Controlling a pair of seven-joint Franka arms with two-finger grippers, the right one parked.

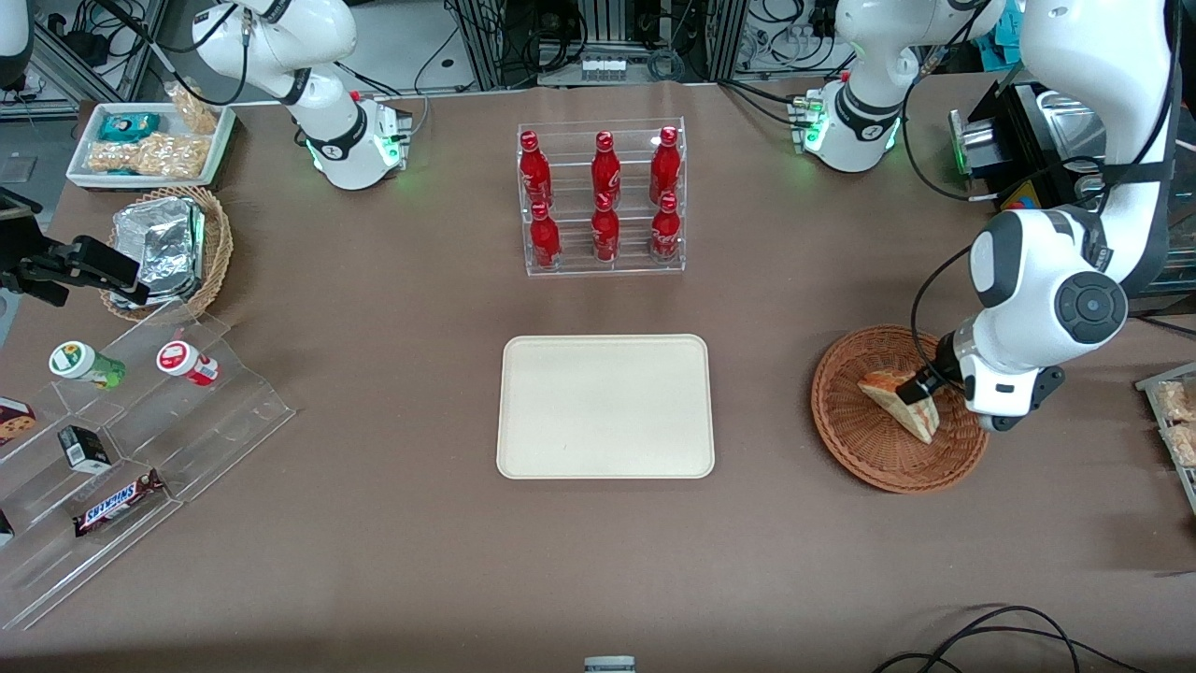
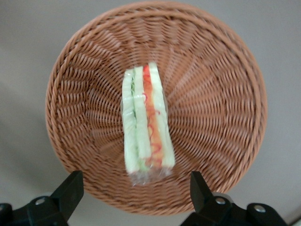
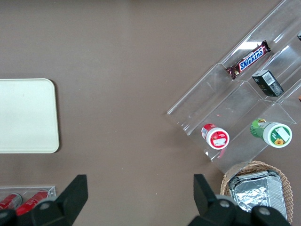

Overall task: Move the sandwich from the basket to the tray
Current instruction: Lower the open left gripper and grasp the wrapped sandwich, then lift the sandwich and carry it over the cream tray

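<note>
While my gripper (image 2: 134,190) hovers over the basket (image 1: 864,449) with jaws spread wide and holding nothing, the sandwich (image 2: 146,125) lies in the weave, on edge: pale bread, green and orange-red filling, clear wrap. From the basket, the tray (image 1: 605,407) sits at nine o'clock, well apart, only bare table between. A rack of red bottles (image 1: 603,198) stands at the tray's twelve o'clock.

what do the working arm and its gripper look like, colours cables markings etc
The left arm has glossy white rounded shells with dark grey joint bands and a round dark grey cap on one joint. A black cable loops along it. Its base ring glows green. The gripper, over the basket, has matte black angular fingers with silver screws.
</note>
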